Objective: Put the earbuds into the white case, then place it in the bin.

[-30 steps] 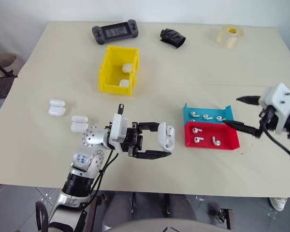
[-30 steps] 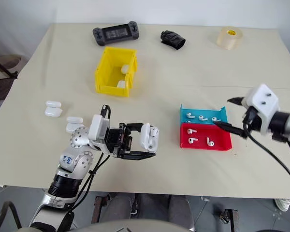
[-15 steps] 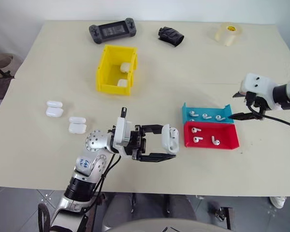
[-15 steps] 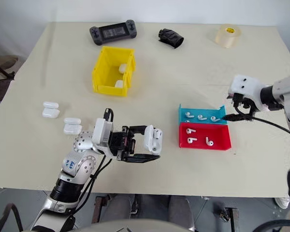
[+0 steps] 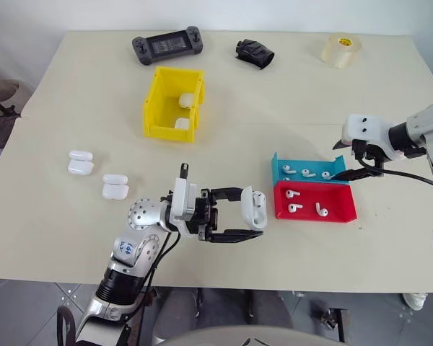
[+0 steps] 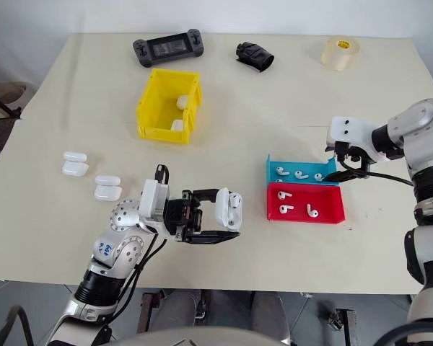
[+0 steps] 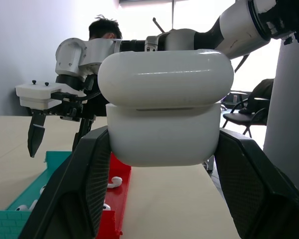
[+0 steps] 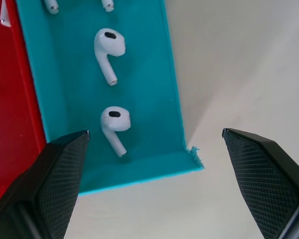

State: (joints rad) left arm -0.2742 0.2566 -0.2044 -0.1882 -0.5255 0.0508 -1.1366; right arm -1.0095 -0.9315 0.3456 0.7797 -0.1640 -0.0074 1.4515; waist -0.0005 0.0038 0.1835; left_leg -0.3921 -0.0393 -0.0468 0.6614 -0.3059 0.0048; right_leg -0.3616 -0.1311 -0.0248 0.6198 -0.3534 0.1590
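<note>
On the bench (image 5: 72, 238), the earbud-gathering step is judged to be in hand: one earbud has already been loaded into the white case (image 5: 252, 208), and the yellow bin (image 5: 175, 103), which already holds two white cases, is left well apart toward the far side. The left arm is stretched low over the near part of the bench, pointing across toward the robot's right, and the white case is gripped upright between the two fingers of the left tool (image 5: 231, 213); in the left wrist view its open lid is seen from behind. The right arm is bent in from the right, with the right tool (image 5: 351, 161) tipped downward and its fingers spread wide and empty, poised above the right end of the blue tray (image 5: 310, 161). The earbuds (image 8: 109, 52) are seen lying loose in that tray and in the red tray (image 5: 339, 214) just beside it. The next move is judged to call for a careful descent and a fine pinch on one earbud.
</note>
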